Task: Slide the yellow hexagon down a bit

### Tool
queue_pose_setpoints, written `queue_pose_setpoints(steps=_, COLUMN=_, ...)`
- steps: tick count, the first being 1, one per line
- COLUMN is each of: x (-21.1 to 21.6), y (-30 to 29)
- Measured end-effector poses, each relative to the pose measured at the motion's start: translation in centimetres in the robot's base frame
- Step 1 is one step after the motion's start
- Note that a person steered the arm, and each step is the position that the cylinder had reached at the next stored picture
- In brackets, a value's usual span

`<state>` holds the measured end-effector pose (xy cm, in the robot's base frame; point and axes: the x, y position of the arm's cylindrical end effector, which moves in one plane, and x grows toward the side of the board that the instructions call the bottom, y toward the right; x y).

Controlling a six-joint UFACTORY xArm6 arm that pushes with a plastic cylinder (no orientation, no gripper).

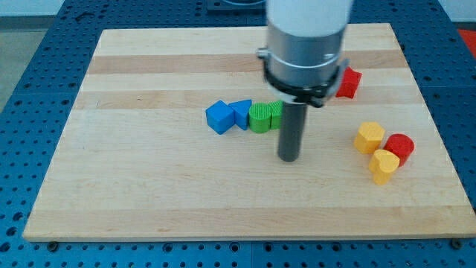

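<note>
- Camera view, item one: wooden surface point(149, 201), pale planks, set on a blue perforated bench point(30, 89).
- Arm: a grey cylinder with a black collar carries a straight dark rod; its lower end, my tip point(288, 159), rests near the middle of the surface. There is no hand on this rig, so nothing can open, close or grip; the rod only pushes.
- Yellow hexagon point(369, 138): at the view's right, well apart from the tip and slightly higher in the view than it.
- Neighbours of the hexagon: red cylinder point(400, 146) just beside it on the right; yellow heart point(384, 166) just below it, apparently touching or nearly so.
- Key relation: the hexagon lies to the tip's right. To push it down, the tip would in my judgement have to come round above it, towards the view's top.
- Room: bare wood above the hexagon for that approach. Below, the yellow heart stands in the path and would likely be shoved along; beyond it, open board before the bottom edge.
- Other stock: blue cube point(219, 117), blue triangle point(241, 112), green blocks point(262, 117) in a row left of the rod; red star point(347, 82) partly hidden behind the arm.
</note>
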<state>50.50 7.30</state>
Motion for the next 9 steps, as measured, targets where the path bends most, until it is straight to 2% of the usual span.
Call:
queue_pose_setpoints(steps=1, x=-0.4, y=3.0)
queue_pose_setpoints(steps=3, x=-4.6, y=3.3)
queue_pose_setpoints(steps=4, x=-5.9, y=5.9)
queue_pose_setpoints(steps=6, x=-6.6, y=15.3)
queue_pose_setpoints(steps=7, x=-6.2, y=15.6)
queue_pose_setpoints(steps=9, x=-3.4, y=10.1)
